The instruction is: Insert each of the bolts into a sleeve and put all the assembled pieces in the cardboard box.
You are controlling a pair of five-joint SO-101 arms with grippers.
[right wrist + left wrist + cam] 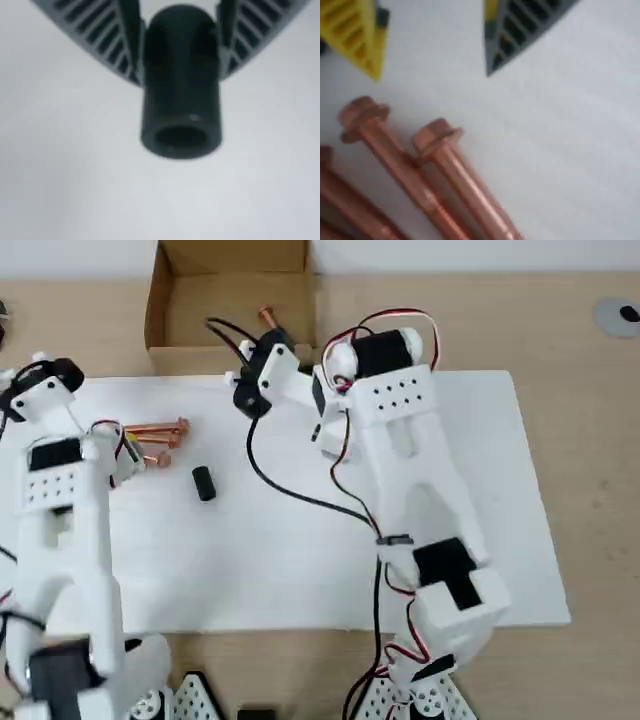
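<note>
Gripping a black sleeve tight with the right fingers, hole end facing out, over the white sheet on the counter, near the cardboard box. Hovering with the left fingers spread open, holding nothing, just above the copper bolts lying side by side on the sheet.

Looks like the step of fetching a bolt for the held sleeve. Next, probably: close on one bolt, lift, line up with the hole, push straight in.

Left for later: a spare sleeve near the bolts. Already in the box: what looks like one bolt piece.
</note>
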